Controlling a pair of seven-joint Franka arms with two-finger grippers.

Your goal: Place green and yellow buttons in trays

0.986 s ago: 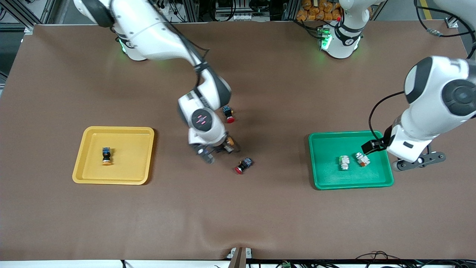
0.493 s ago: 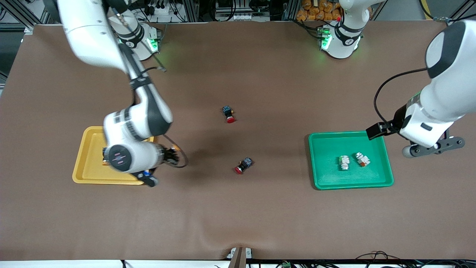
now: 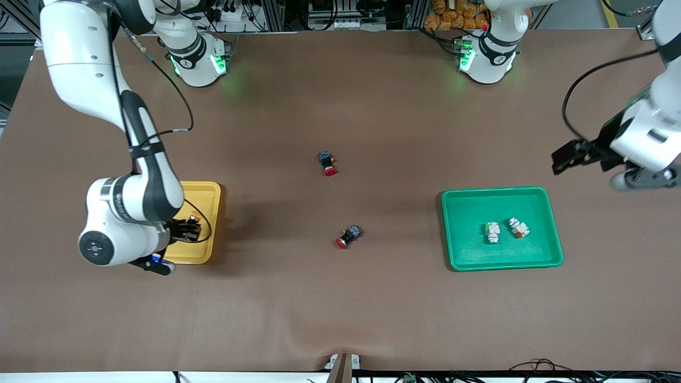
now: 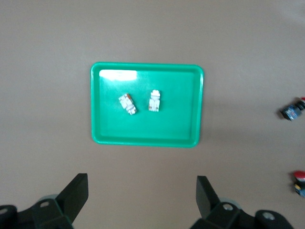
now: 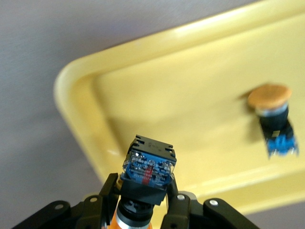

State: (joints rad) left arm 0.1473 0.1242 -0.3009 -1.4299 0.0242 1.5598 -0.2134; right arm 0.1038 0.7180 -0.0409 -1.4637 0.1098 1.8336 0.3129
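My right gripper (image 3: 157, 261) (image 5: 140, 191) is shut on a black-and-blue button with an orange-yellow cap (image 5: 147, 167). It holds the button above the side of the yellow tray (image 3: 205, 213) (image 5: 167, 38) that is nearest the middle of the table. A second yellow-capped button (image 5: 272, 114) lies in that tray; the right arm hides it in the front view. Two white buttons (image 3: 492, 232) (image 3: 517, 227) lie in the green tray (image 3: 452, 234); they also show in the left wrist view (image 4: 155, 101) (image 4: 127, 103). My left gripper (image 3: 646, 180) (image 4: 140, 200) is open and empty, high above the table beside the green tray (image 4: 147, 139).
Two black-and-blue switches with red caps (image 3: 327, 163) (image 3: 348, 236) lie on the brown mat in the middle of the table, between the trays. They show at the edge of the left wrist view (image 4: 291, 109) (image 4: 300, 176).
My right arm has swung from the middle of the table to the yellow tray with the yellow-capped button in its grip. My left gripper has risen and moved away from the green tray.
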